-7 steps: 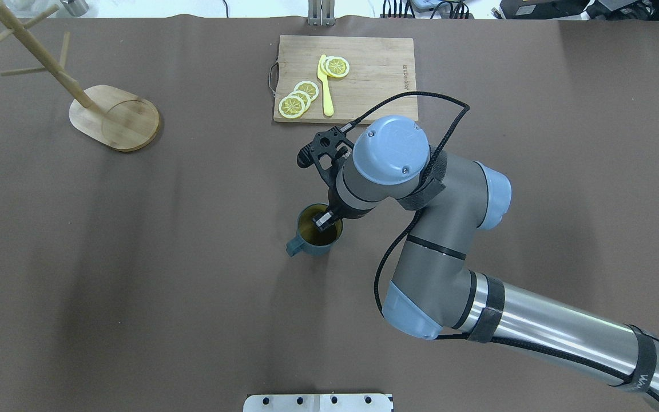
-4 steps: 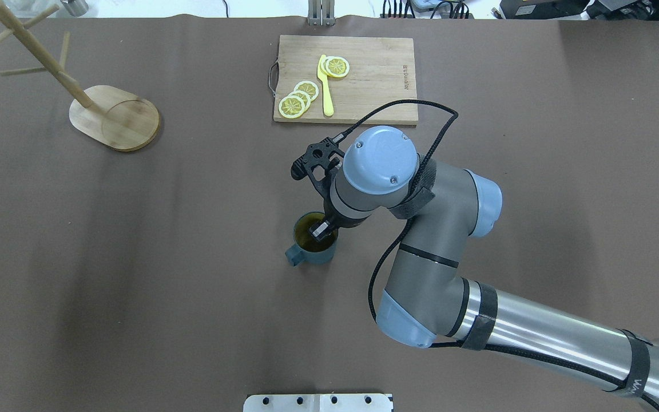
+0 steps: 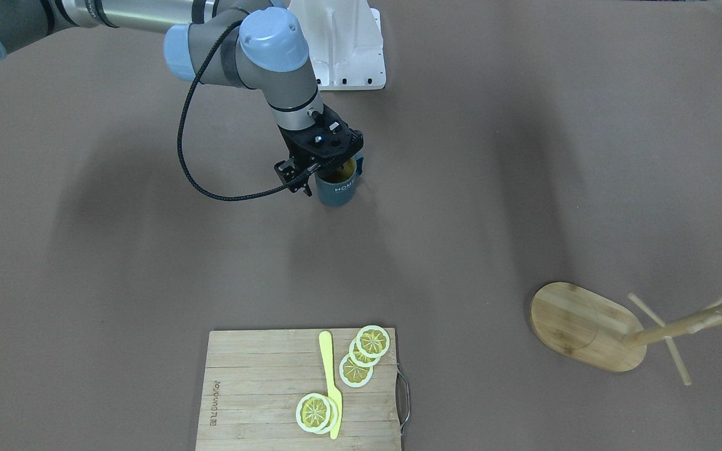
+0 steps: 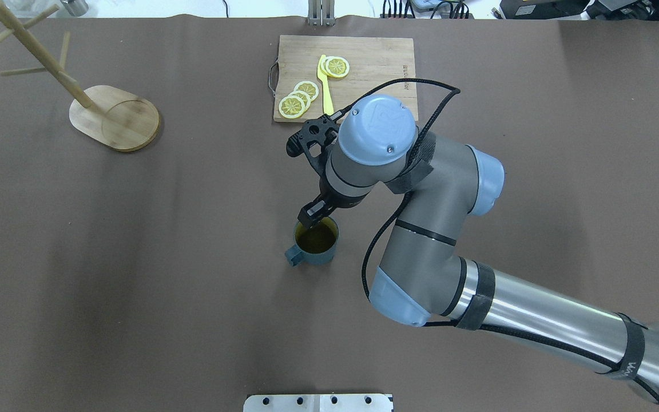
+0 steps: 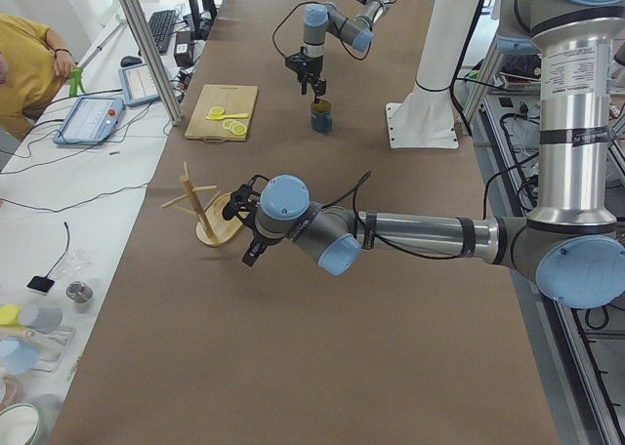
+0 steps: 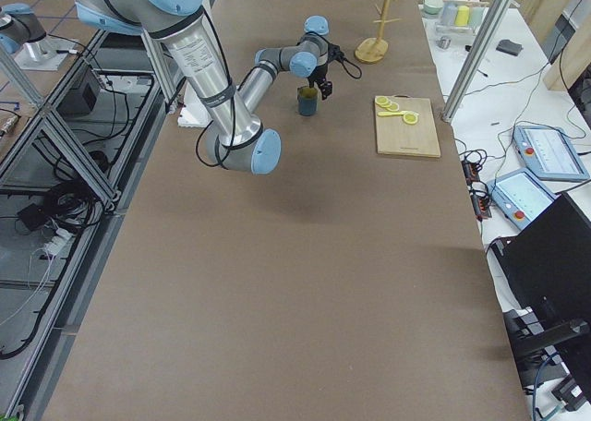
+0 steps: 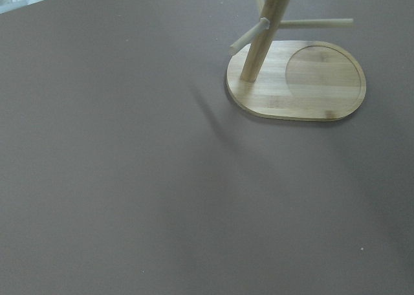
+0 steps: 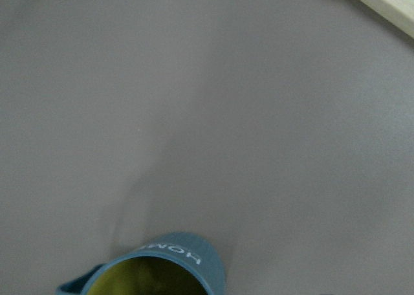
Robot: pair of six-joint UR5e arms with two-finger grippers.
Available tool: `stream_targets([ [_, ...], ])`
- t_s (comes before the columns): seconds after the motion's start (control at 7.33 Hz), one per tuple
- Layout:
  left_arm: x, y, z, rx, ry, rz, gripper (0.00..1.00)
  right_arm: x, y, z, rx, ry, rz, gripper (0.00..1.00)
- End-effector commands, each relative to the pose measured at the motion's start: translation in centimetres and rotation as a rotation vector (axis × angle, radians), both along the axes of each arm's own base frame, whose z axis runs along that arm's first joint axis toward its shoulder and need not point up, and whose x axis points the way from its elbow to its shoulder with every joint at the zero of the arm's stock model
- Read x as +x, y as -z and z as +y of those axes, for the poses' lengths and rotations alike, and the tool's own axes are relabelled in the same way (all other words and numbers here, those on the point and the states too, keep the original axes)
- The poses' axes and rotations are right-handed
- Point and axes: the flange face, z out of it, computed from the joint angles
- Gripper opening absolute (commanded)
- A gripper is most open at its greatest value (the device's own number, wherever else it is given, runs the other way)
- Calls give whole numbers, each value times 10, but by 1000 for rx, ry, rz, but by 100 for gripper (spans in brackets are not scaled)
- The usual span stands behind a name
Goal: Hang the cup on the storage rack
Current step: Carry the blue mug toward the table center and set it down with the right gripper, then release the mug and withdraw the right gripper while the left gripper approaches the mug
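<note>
The dark teal cup (image 4: pixel 316 249) with a yellow interior stands upright on the brown table, handle toward the rack's side; it also shows in the front view (image 3: pixel 336 188) and the right wrist view (image 8: pixel 174 256). My right gripper (image 4: pixel 312 213) hovers just above the cup's far rim, apart from it, open and empty. The bamboo storage rack (image 4: pixel 115 117) stands far off at the table's back left, with nothing on its pegs. It shows in the upper right of the left wrist view (image 7: pixel 297 81). My left gripper (image 5: pixel 252 253) is near the rack; it is open and empty.
A wooden cutting board (image 4: pixel 364 80) with lemon slices (image 4: pixel 298 97) and a yellow knife (image 4: pixel 325 86) lies at the back middle, just beyond my right wrist. A white mounting plate (image 4: pixel 318 402) sits at the near edge.
One right finger was inside the cup, and the cup slid slightly left and nearer the robot. The gripper has since risen out of it and the cup stands free.
</note>
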Motion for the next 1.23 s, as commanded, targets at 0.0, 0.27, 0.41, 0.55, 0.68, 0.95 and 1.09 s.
stream_targets([
  [0.0, 87, 64, -18, 31, -57, 124, 97, 74, -49, -37, -59, -54, 9, 100],
  [0.27, 182, 138, -29, 105, -94, 158, 98, 185, -113, -83, -181, -111, 18, 100],
  [0.41, 238, 171, -15, 140, -42, 180, 98, 241, -158, -101, -213, -122, 47, 100],
  [0.55, 303, 202, 3, 156, -30, 214, 97, 297, -207, -109, -218, -122, 72, 100],
  [0.68, 344, 219, 19, 194, -28, 220, 97, 337, -249, -110, -274, -172, 99, 100],
  [0.95, 398, 244, 58, 236, -112, 262, 96, 367, -290, -108, -316, -210, 142, 100],
  [1.09, 436, 254, 96, 273, -77, 261, 96, 374, -294, -113, -326, -224, 142, 100],
])
